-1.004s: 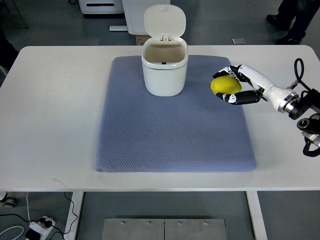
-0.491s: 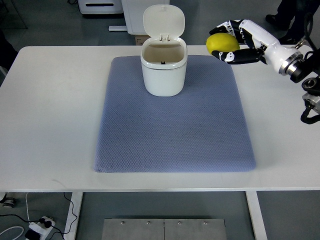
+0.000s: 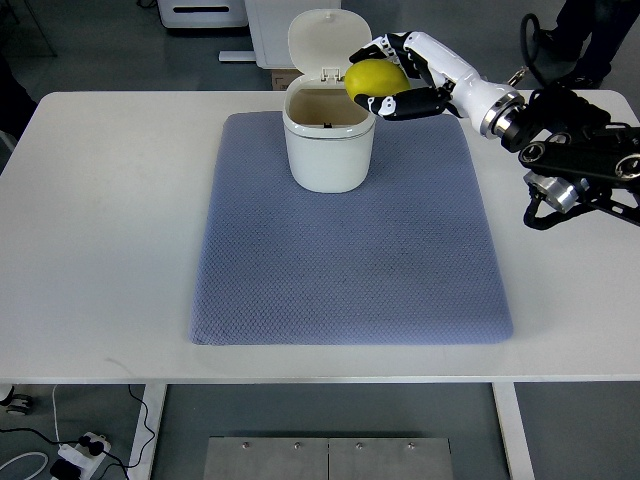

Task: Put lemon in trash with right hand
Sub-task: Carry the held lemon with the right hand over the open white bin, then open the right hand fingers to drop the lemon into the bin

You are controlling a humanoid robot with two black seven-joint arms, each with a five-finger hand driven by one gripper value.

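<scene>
Top view: a white table (image 3: 100, 230) is seen from above, spanning nearly the whole width of the picture. A blue-grey textured mat (image 3: 350, 260) is laid flat on its middle, reaching from near the far edge toward the near edge.

On the far part of the mat a white trash bin (image 3: 328, 150) is stood upright. Its hinged lid (image 3: 325, 42) is raised and tilted back behind the opening, so the inside is exposed. The interior is seen as a brownish, shadowed cavity; no contents can be made out in it, and its bottom cannot be told clearly.

The right arm (image 3: 560, 140) is brought in from the right edge, its dark joints and cables shown over the table's right side and its white forearm stretched leftward. The right hand (image 3: 395, 75) is held at the bin's right rim, just above the opening. Its black-tipped fingers (image 3: 400, 103) are curled around the lemon (image 3: 372, 77), which is gripped between them from the right side and from below.

The lemon is kept in the air, overlapping the right edge of the bin's mouth, beside the raised lid. Whether it touches the rim cannot be told.

At the far right corner, a person's dark shoes (image 3: 580, 45) are seen on the floor.
</scene>
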